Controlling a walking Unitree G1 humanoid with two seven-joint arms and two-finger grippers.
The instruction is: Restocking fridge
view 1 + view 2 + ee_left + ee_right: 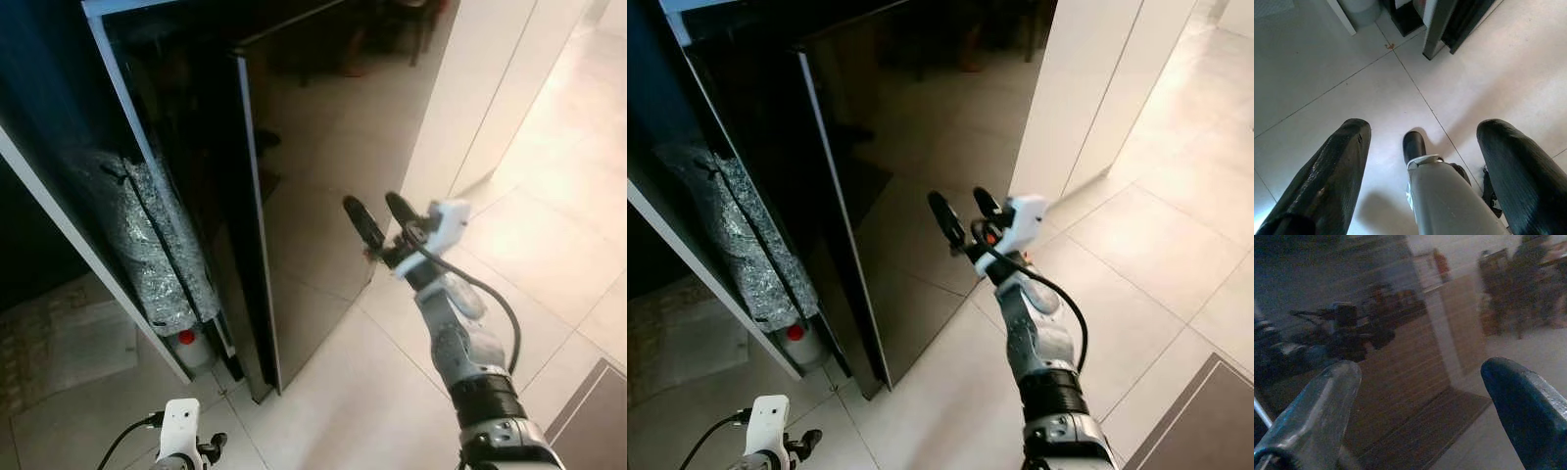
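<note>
Floor: pale glossy tiles (pixel 549 245); white cabinet (pixel 480 88) beyond.
Fridge: tall glossy black fridge (pixel 323 176), door shut, near my raised right gripper (pixel 380 223).
Right gripper: fingers apart, empty.
Left gripper (pixel 1420 166): low, fingers apart.
Risk: I judge fingertips may skid on the handle-less glass.

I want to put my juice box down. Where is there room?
The bare floor tiles between the black fridge door and the white cabinet are free. It is crowded left of the fridge, where the foil-wrapped duct and a red-capped container stand.
</note>
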